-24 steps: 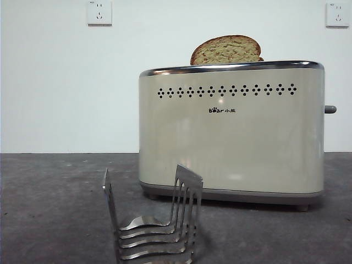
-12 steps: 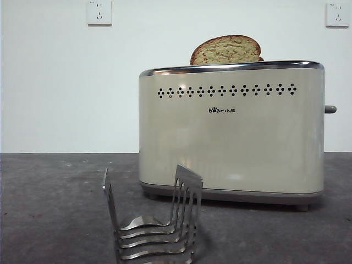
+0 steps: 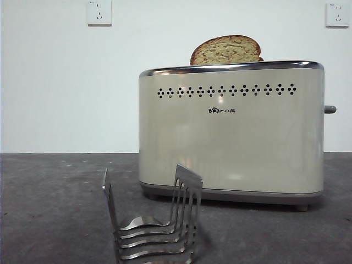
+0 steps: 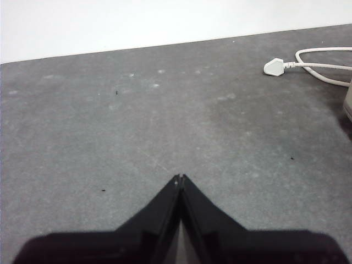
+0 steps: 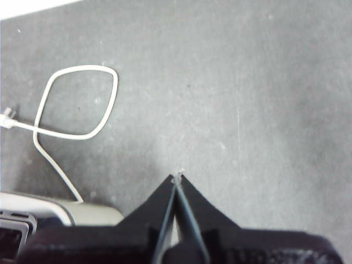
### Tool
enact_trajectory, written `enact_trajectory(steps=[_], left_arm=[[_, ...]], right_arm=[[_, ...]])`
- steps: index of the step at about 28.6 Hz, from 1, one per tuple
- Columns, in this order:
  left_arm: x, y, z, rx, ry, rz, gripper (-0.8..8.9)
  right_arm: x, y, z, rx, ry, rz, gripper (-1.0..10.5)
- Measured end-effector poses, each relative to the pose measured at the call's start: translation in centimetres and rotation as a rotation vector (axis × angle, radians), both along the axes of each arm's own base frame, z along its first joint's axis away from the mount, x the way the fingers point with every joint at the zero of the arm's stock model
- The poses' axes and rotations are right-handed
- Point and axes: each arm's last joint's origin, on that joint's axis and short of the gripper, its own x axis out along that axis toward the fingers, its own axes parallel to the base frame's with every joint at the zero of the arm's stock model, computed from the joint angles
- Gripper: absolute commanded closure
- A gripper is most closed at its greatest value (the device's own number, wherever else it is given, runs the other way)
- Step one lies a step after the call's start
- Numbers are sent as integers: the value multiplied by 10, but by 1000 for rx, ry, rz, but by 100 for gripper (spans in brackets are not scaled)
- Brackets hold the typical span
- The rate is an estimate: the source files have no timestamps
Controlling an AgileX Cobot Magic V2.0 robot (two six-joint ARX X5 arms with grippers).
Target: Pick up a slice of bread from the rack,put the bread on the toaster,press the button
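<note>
Left hand jaws pressed together, right hand jaws likewise closed

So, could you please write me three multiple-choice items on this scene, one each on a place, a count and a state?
1. Where is the slice of bread?
A. in the rack
B. standing in the toaster's top
C. flat on the table

2. How many wall sockets show in the front view?
A. one
B. two
C. four

3. How do the left gripper's jaws stand?
A. shut, holding nothing
B. wide open
C. shut on the bread

Answers:
1 B: the slice rises above the toaster, while the rack holds nothing.
2 B: one wall socket and another.
3 A: the left gripper has its tips together over bare table.
</note>
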Motion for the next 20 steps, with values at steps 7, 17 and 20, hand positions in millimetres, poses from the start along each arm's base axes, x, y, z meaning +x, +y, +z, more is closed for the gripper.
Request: enact_trajectory(steps=[7,17,20], left_arm=[[1,0,-2,3,23,0,817],[2,0,-3,4,38,0,817],[2,0,-3,4,39,0,817]], right_arm=[[-70,10,19,-151,-395,-91,946],[-156,29,-167,-193,-912,-59,946],[-160,32,-213,-195,-853,-24,946]])
